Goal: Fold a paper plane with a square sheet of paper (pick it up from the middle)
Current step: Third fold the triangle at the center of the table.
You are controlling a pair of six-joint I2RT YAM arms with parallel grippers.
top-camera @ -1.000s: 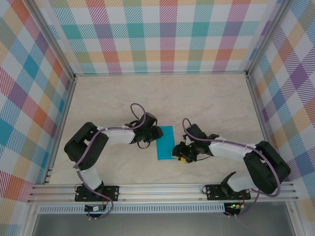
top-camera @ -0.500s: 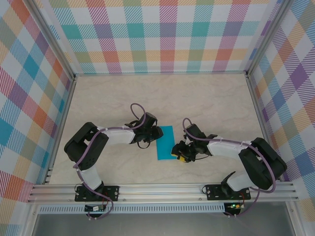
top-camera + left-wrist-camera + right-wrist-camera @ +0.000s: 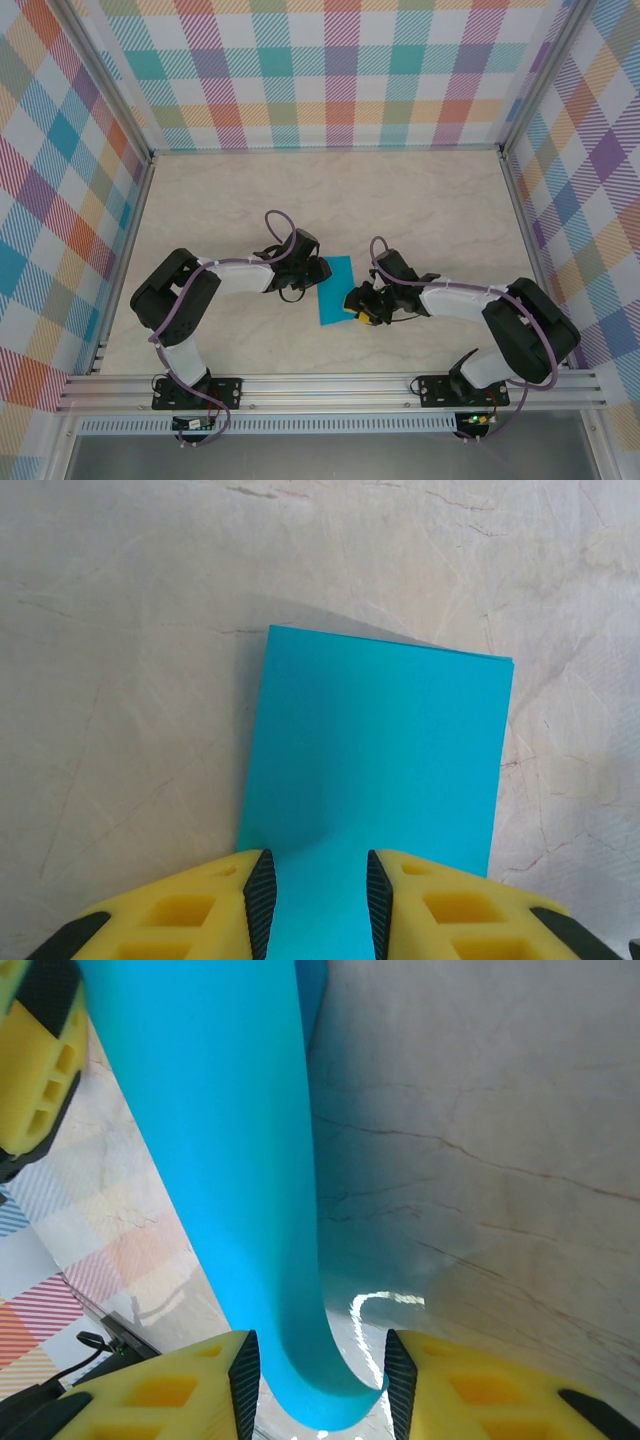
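A: Where is the square sheet of paper [image 3: 334,290] lying?
B: Mid-desk [image 3: 430,210], folded. Left claw [image 3: 317,905] is part open over it; right claw [image 3: 318,1385] is part open around its curling right edge.

Matt, smooth teal sheet of paper [image 3: 375,760]; worktop [image 3: 420,200] of pale, marble-veined laminate with a faint sheen; pincer fingers [image 3: 180,910] of yellow plastic.

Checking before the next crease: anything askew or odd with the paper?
The square sheet of paper lies folded and narrow, skewed to the table edges. At the right gripper one edge curls up between the fingers. The left gripper is part open over the paper. No tears visible.
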